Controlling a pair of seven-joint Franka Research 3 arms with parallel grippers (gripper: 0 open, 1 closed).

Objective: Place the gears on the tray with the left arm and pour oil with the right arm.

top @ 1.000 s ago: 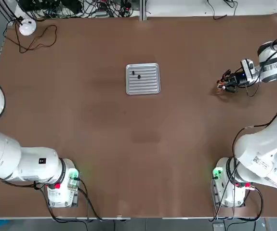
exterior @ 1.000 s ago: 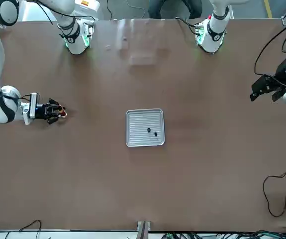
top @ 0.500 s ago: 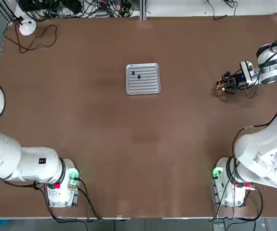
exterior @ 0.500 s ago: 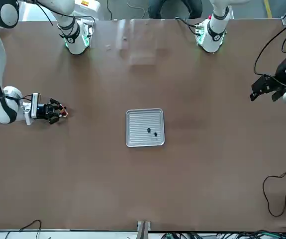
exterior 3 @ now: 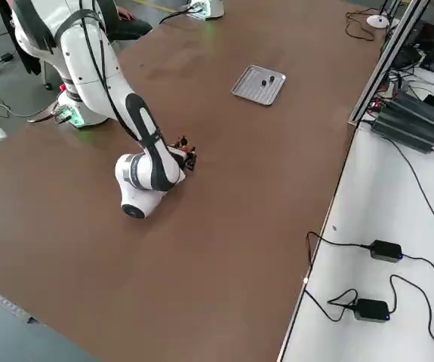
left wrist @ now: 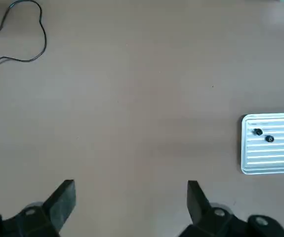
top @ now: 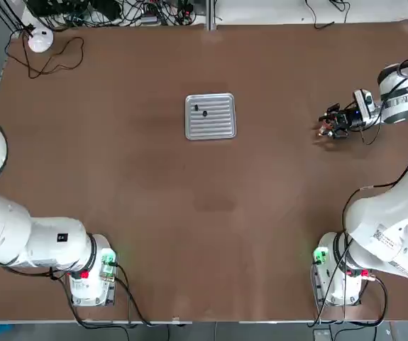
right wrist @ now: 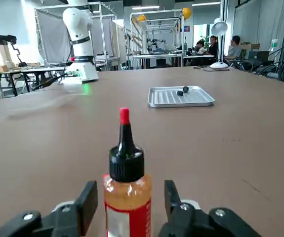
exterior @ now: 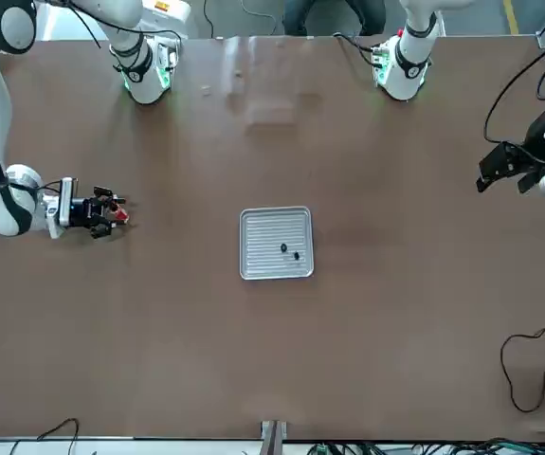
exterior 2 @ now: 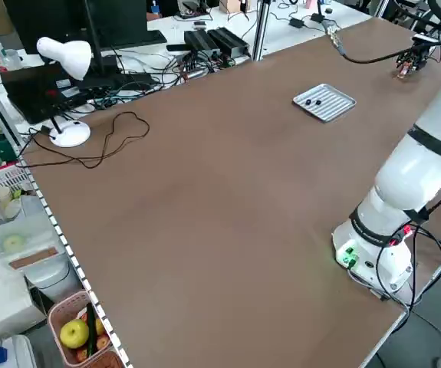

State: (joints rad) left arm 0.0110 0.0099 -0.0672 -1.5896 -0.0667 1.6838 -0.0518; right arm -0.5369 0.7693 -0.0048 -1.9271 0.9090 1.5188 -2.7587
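Between the spread fingers of the right pincer (right wrist: 130, 188), low at the table's right: upright oil bottle (right wrist: 127, 192), gaps at both sides, nozzle up, probably just let go. Well ahead of that pincer, on the tray (right wrist: 179, 101), both gears (right wrist: 182, 91), close together, presumably to catch oil in one pour. Beyond, at far left, idle left pincer (left wrist: 132, 184), wide apart, nothing within.
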